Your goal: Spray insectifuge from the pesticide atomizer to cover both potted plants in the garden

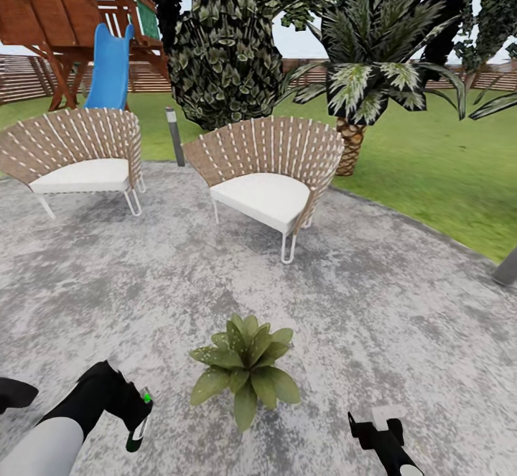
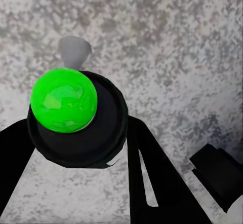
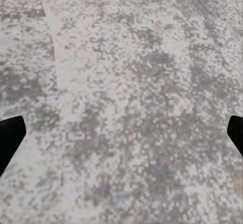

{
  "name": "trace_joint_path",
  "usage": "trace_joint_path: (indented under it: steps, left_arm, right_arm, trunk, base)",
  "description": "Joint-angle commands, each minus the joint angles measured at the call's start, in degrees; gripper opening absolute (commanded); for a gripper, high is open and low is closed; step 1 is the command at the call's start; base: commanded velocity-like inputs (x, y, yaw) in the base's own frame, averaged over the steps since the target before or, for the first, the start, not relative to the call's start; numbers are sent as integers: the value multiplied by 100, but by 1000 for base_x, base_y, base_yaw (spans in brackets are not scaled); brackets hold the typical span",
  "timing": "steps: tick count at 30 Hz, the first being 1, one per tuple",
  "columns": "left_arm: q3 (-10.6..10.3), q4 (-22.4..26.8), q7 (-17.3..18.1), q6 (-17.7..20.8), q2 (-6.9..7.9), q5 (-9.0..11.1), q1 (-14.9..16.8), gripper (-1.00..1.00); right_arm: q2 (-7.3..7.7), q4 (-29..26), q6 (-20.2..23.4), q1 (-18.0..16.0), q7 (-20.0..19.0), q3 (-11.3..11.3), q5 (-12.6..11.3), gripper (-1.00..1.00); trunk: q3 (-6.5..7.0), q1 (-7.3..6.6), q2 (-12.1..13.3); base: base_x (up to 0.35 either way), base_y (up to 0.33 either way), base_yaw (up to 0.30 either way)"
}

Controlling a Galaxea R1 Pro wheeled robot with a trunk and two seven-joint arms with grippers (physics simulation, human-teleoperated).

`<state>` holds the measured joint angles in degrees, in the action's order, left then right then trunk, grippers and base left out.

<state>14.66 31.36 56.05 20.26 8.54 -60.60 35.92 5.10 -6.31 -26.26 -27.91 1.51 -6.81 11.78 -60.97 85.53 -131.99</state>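
The left gripper [image 1: 133, 408] clamps the pesticide atomizer [image 1: 139, 422], green tip up, just beside the potted plant [image 1: 245, 370] on the patio [image 1: 373, 304]. The right gripper [image 1: 373, 429] hangs spread, holding nothing.

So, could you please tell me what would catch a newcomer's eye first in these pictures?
Probably the potted plant, a low speckled rosette sitting on the grey stone patio between the two arms. Just beside it, the left gripper holds the pesticide atomizer, whose bright green tip dominates the left wrist view. Behind stand two wicker chairs with white cushions, then a blue slide.
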Motion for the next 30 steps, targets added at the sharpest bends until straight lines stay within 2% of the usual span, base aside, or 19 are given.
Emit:
trace_joint_path:
  steps: [1,10,22,25,26,30]
  left_arm:
    - [33,-1,-35,61,-13,-6,4,-100]
    - [30,-25,-93,99,-19,-11,3,-100]
    - [19,-1,-106,90,-28,14,3,-100]
    - [18,-13,-110,94,-42,17,3,-100]
    - [20,21,-110,118,-104,-10,3,-100]
    - [-4,27,182,356,-146,-64,90,-100]
  right_arm:
    - [-4,5,-19,-3,16,-40,61,100]
    - [-1,7,-19,-4,16,-40,61,100]
    - [8,-1,-19,-4,11,-41,61,100]
    - [1,0,-19,-2,9,-40,61,100]
    - [0,2,-19,-3,8,-40,61,100]
    - [-1,4,-18,-3,7,-40,61,100]
  trunk:
    - [-5,-1,-2]
    - [-5,-1,-2]
    - [-5,-1,-2]
    - [-5,-1,-2]
    - [-6,-1,-2]
    - [-10,-1,-2]
  base:
    - [-2,-1,273]
    - [149,0,85]
    - [9,0,1]
    - [0,0,0]
    - [0,0,168]
    - [0,0,171]
